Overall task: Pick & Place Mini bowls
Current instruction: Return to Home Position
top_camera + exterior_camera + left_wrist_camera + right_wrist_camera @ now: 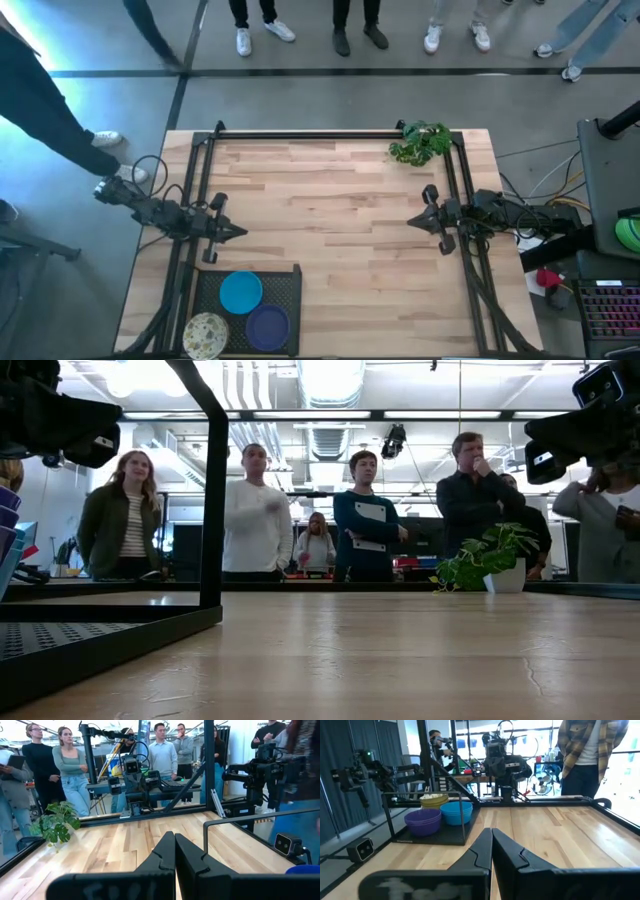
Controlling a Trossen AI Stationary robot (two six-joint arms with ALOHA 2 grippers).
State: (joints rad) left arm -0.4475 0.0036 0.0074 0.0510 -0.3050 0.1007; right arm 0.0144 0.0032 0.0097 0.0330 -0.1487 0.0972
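The pale wooden plank table [340, 200] is bordered by a black metal frame [330, 134] along its far edge and both sides. In the table's corner on the left arm's side, at the edge away from the onlookers, sits a black mesh shelf tray [290, 290]. It carries all the mini bowls. The cream speckled bowls [206, 335] lie nearest the table's left edge, the bright blue bowls [241, 292] are beside them and further in, and the purple bowls [267, 326] are to their right. In the right wrist view each colour shows as a small stack. In the far right corner stands a green leafy potted plant [420, 143]. Beyond the far edge a row of people [360, 515] stands on the grey floor, watching, in a hall with exposed ceiling ducts.

The left gripper [238, 232] hangs above the table near the left edge, just beyond the tray's far side, pointing inward across the wood. Its jaws are pressed together with nothing between them. The right gripper [412, 221] hangs near the right edge, level with it and facing it, well apart from the bowls. Its jaws likewise meet tip to tip and hold nothing.
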